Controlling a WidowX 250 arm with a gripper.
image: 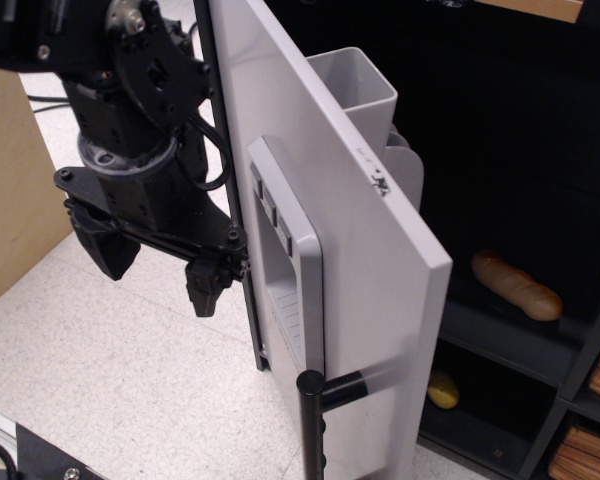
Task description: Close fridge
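The fridge has a black body [520, 150] and a light-grey door [370, 250] that stands open, swung out toward the camera. The door's face bears a moulded dispenser recess [285, 260] with buttons, and a black bar handle [315, 420] at its lower free edge. A grey bin [355, 85] hangs on the door's inner side. My gripper [160, 265] is left of the door's outer face, fingers pointing down and spread apart, holding nothing. Its right fingertip [206, 288] is close beside the door's face.
Inside the fridge a bread loaf [517, 285] lies on a shelf and a yellow item [442, 390] sits below. Wooden drawers [590, 420] show at the lower right. A wooden panel [5, 190] stands at left. The floor is speckled white.
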